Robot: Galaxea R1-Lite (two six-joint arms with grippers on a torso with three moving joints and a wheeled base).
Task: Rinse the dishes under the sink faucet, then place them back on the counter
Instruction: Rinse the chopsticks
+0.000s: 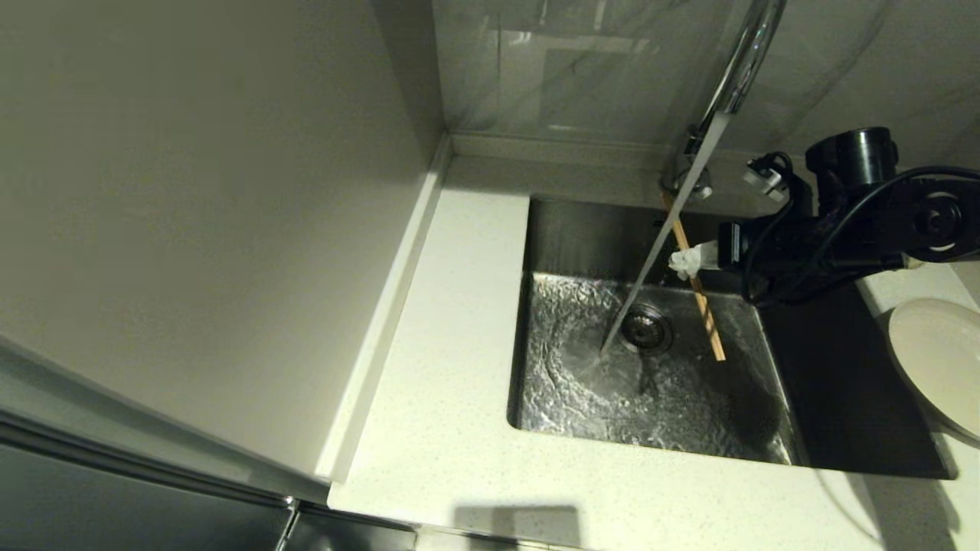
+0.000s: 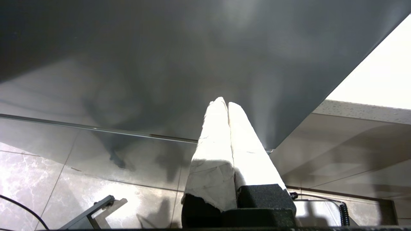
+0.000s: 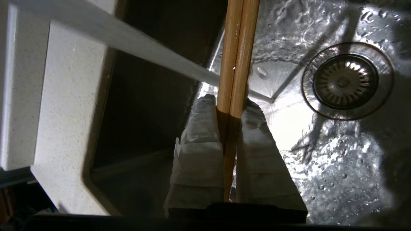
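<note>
My right gripper (image 1: 687, 260) hangs over the sink (image 1: 566, 237), shut on the pair of brown chopsticks (image 1: 704, 306), which slant down over the basin just right of the drain (image 1: 648, 329). In the right wrist view the chopsticks (image 3: 238, 48) sit clamped between the white-wrapped fingers (image 3: 200, 134) of the gripper (image 3: 228, 103). Water runs from the chrome faucet (image 1: 739, 69) in a slanted stream (image 1: 658, 245) that passes left of the chopsticks and hits the basin floor. The off-white plate (image 1: 938, 363) lies on the counter at the right. The bowl is out of view. My left gripper (image 2: 224, 103) is shut and empty, parked below the counter.
White speckled counter (image 1: 452, 321) spreads left of and in front of the sink, with a raised edge along the wall. The faucet's base (image 1: 685, 180) stands behind the basin. The right arm's black body (image 1: 850, 222) reaches in over the sink's right side.
</note>
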